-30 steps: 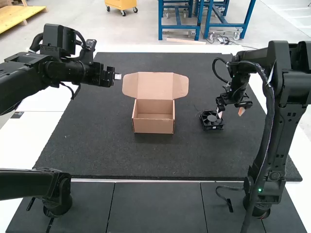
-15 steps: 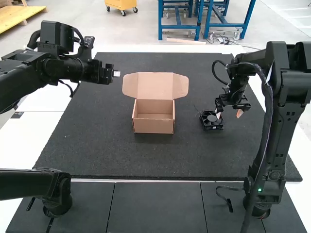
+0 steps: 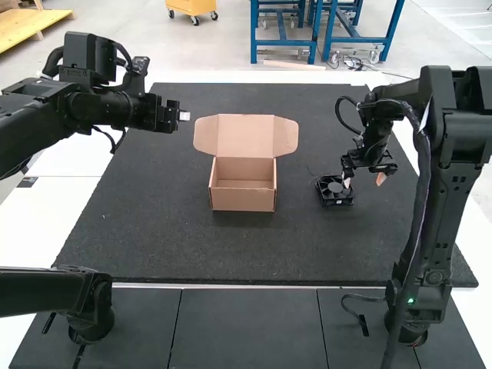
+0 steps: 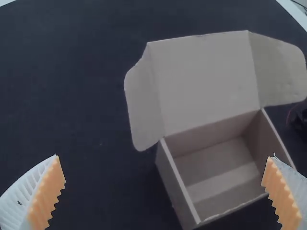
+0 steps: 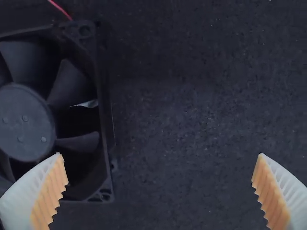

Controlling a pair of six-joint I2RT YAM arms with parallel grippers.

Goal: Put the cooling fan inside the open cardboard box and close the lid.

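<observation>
Fan flat on the mat, just right of the open box, not yet gripped.
It looks light, with a stiff frame and frail blades, so I'd pinch the frame's outer edges, clear of the red wire. My right gripper hangs spread wide over its edge away from the box. My left gripper, equally wide, hovers left of the box.

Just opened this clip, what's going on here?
On a black mat, the right end effector is open and low over the fan. The fan lies flat to the right of the box. One finger is over the fan's frame, and nothing is gripped yet. The left end effector is open, held in the air to the box's left. The box is empty, its lid up.
</observation>
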